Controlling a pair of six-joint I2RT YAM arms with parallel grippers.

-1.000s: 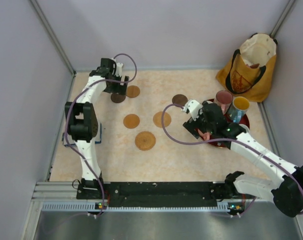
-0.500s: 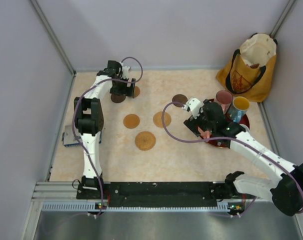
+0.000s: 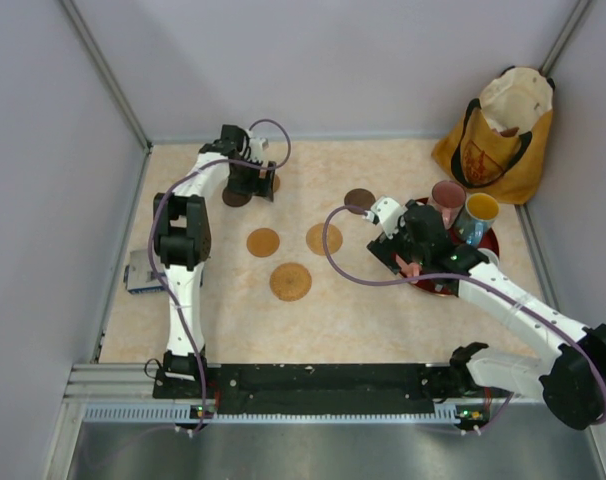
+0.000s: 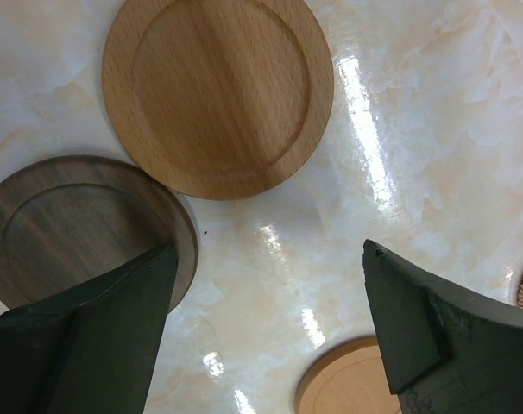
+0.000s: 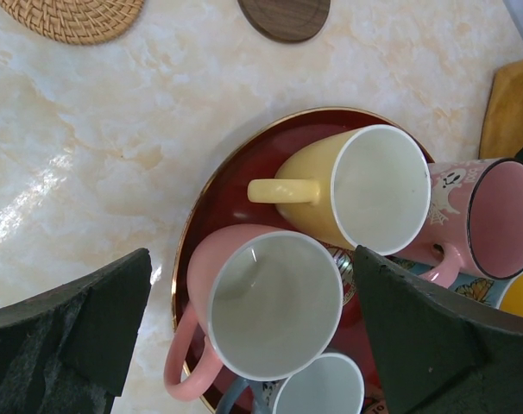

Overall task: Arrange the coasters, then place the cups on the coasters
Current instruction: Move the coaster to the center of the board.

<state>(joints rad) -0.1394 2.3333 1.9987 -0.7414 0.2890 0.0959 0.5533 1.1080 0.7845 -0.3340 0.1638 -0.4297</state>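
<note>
Six thin round coasters are seen lying flat on the marbled beige table, none stacked and none bearing a cup. A dark brown wooden coaster and a light beech-coloured wooden coaster lie just beside each other near the table's far left corner. A small tan coaster, a second tan coaster and a woven rattan coaster are grouped toward the middle. A second dark brown coaster lies near the round red tray. No clear row or grid is formed, so the arranging is judged only partly done.

The left gripper is held low over the far-left pair, its jaws wide apart with nothing between them.

The cup stage is judged not yet begun. A pale yellow mug, a plain pink mug, a pink mug with a printed figure, a small blue-grey mug and a blue mug with a yellow inside are all gathered on the tray near the right edge. A sixth cup cannot be made out. The right gripper is spread open and empty above the plain pink mug.
</note>
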